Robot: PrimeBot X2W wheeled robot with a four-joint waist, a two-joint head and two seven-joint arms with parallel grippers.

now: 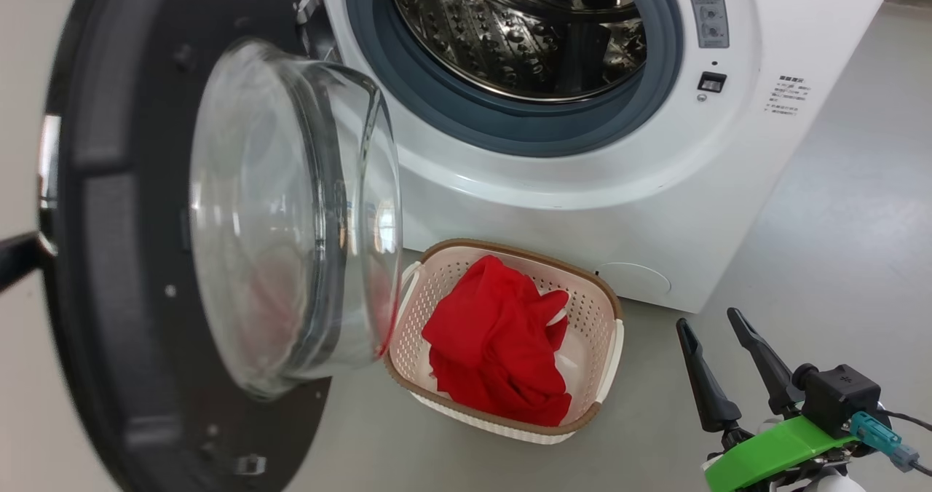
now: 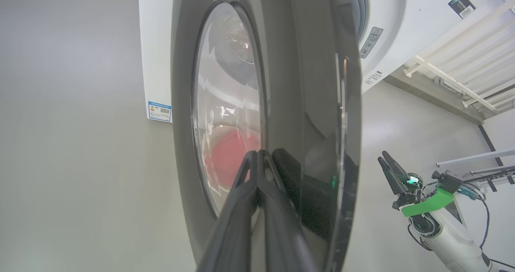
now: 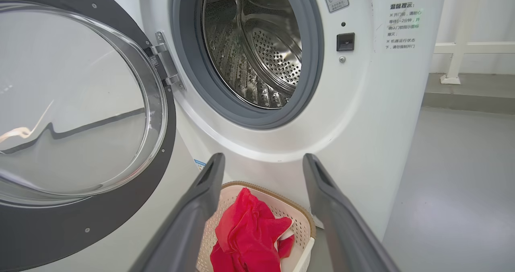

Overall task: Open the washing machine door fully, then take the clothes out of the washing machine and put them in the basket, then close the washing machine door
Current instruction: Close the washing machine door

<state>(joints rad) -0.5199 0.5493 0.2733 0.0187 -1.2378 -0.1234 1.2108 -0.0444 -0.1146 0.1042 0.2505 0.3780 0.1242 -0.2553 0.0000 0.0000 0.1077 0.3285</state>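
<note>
**A:** Where is the washing machine door [image 1: 109,274]?

**B:** It is swung out on its hinge [image 3: 163,64] at the left of the opening and stands well clear of the washing machine [image 1: 568,208]. Its glass bowl [image 1: 291,208] bulges from the inner side, ringed by the wide black rim.

**A:** And inside the machine?

**B:** The perforated steel drum [image 1: 510,33] shows as bare metal within the grey gasket [image 1: 510,128].

**A:** The clothes?

**B:** The clothes [image 1: 495,339] lie in the basket [image 1: 510,253] as a crumpled red heap, with a small white piece [image 1: 559,319] peeking out on the right. The basket sits on the floor [image 1: 837,223] directly in front of the machine, below the opening. In the head view its left end is overlapped by the glass bowl.

**A:** Left gripper?

**B:** The left gripper [image 2: 259,154] is closed, fingers pressed together with nothing between them. The tips are at the door's glossy outer face, just beside the edge of the window — whether they touch it, I can't tell. The red of the clothes shows blurred through the glass.

**A:** Right gripper?

**B:** The right gripper [image 1: 706,317] is open and empty. It hangs low over the floor, to the right of the basket and apart from it. In its wrist view the two fingers stand wide, aimed at the machine's front, with the basket and the red heap between them.
</note>
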